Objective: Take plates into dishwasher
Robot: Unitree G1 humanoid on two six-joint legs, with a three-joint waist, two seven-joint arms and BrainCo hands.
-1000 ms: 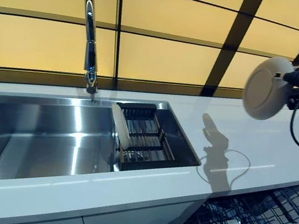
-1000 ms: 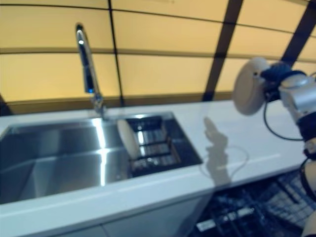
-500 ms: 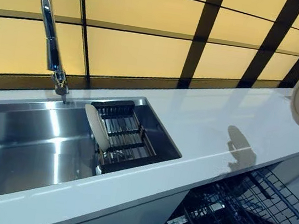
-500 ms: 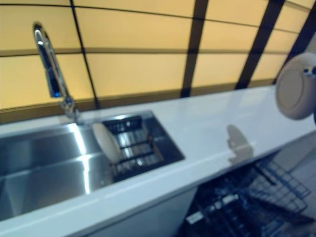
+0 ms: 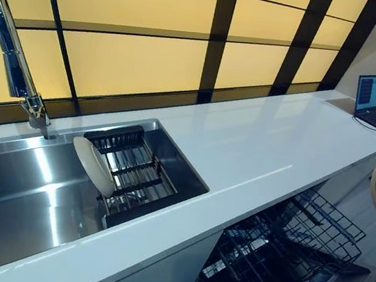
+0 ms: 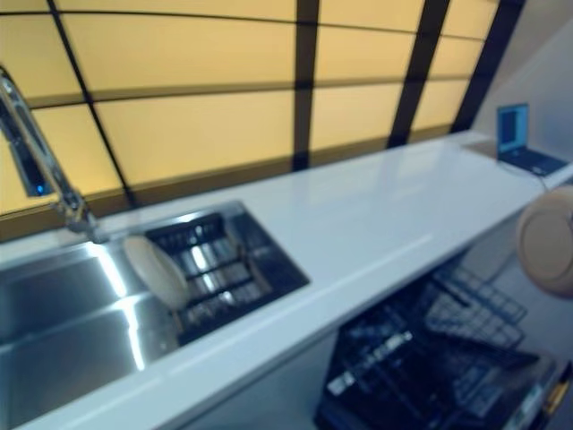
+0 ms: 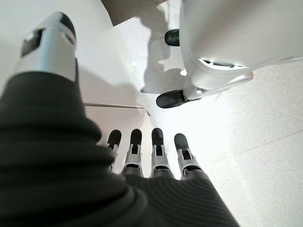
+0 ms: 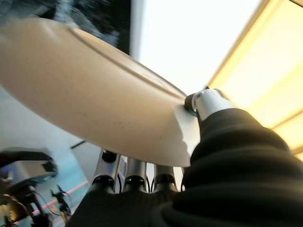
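My right robot hand [image 8: 142, 177] grasps a cream plate [image 8: 90, 99] at the table's [image 5: 264, 145] right end.
No legible writing; left robot hand [image 7: 151, 156] relaxed, seemingly beside the floor; dishwasher rack [image 5: 276, 259] open below.

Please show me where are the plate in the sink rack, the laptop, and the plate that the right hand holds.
Plate in the sink rack [image 5: 93, 165], left eye view, middle of its pale face.
Laptop [image 5: 369, 91], left eye view, on its lit screen.
Held plate [image 8: 94, 101], right wrist view, on its broad underside.
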